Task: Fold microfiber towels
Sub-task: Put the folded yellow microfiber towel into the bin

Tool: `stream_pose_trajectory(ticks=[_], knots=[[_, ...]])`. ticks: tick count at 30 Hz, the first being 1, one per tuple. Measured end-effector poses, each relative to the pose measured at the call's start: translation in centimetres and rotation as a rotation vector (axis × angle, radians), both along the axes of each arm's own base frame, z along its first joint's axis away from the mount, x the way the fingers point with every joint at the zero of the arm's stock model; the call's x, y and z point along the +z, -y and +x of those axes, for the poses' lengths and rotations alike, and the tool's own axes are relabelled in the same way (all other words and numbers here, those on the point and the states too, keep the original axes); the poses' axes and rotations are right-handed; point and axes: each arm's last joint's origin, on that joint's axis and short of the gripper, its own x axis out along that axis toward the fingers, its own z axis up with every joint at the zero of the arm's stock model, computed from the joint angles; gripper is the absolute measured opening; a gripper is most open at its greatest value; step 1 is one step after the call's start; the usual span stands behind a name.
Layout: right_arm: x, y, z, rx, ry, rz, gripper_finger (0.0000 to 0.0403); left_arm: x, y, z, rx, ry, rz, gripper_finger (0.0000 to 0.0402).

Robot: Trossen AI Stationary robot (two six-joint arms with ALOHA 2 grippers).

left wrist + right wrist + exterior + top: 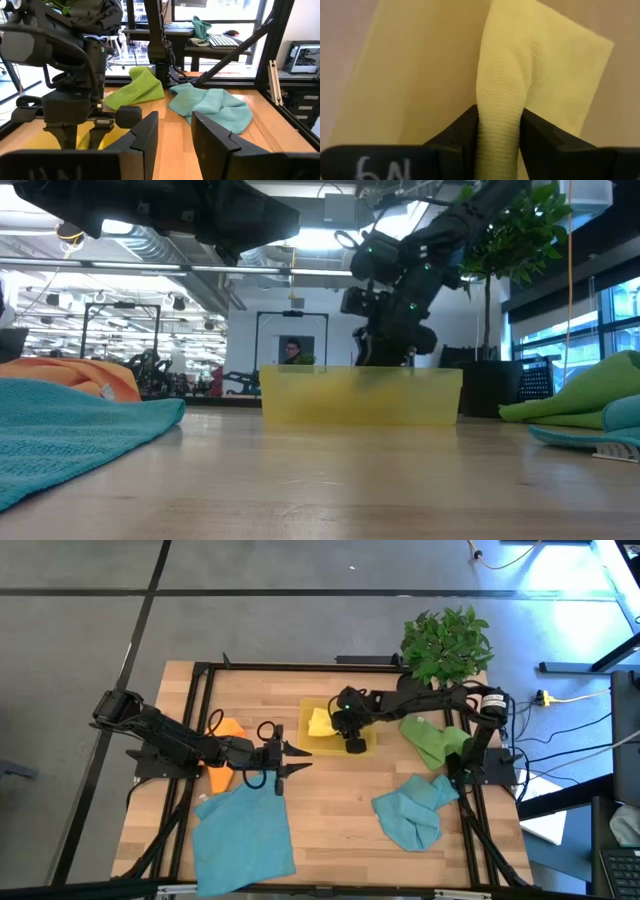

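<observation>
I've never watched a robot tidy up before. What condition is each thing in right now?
Yellow towel: in the bin, pinched by the right tool.
Yellow bin: upright, right tool inside.
Orange towel: crumpled.
Large teal towel: spread flat.
Small teal towel: bunched.
Green towel: crumpled.
Left tool: open, empty.

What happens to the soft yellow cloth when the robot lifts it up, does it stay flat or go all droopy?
Probably droopy: the soft yellow cloth already bunches into a ridge between the right gripper's fingers. It looks light and thin, so it should lift easily. Its ribbed weave likely grips instead of slipping.
</observation>
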Motion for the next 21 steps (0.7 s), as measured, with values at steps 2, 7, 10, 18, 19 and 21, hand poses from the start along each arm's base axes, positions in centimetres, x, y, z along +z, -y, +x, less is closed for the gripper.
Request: stream_pose_trajectory(ticks=[2, 7, 10, 18, 19, 21], knots=[[-0.1, -0.3, 0.0, 0.008, -0.012, 0.007, 0.0125, 0.0, 0.0, 0.0, 0.000, 0.000, 0.000, 0.0109], [-0.4, -0.8, -0.4, 0.002, -0.064, 0.034, 0.0156, 0.0, 0.0, 0.0, 0.000, 0.000, -0.001, 0.0109], [-0.4, -1.1, -0.3, 0.008, -0.065, 0.035, 0.0193, 0.0, 0.0, 0.0, 0.000, -0.001, -0.001, 0.0109], [3.4, -2.5, 0.2, -0.041, -0.153, -0.068, 0.0267, -0.1, 0.0, 0.0, 0.001, -0.010, -0.004, 0.0109], [4.2, -2.9, 0.3, -0.026, -0.121, -0.056, 0.0267, -0.1, 0.0, 0.0, 0.001, -0.010, -0.007, 0.0109], [5.3, -4.0, 0.4, 0.012, -0.081, -0.040, 0.0264, -0.2, 0.0, 0.0, 0.001, -0.017, -0.010, 0.0109]])
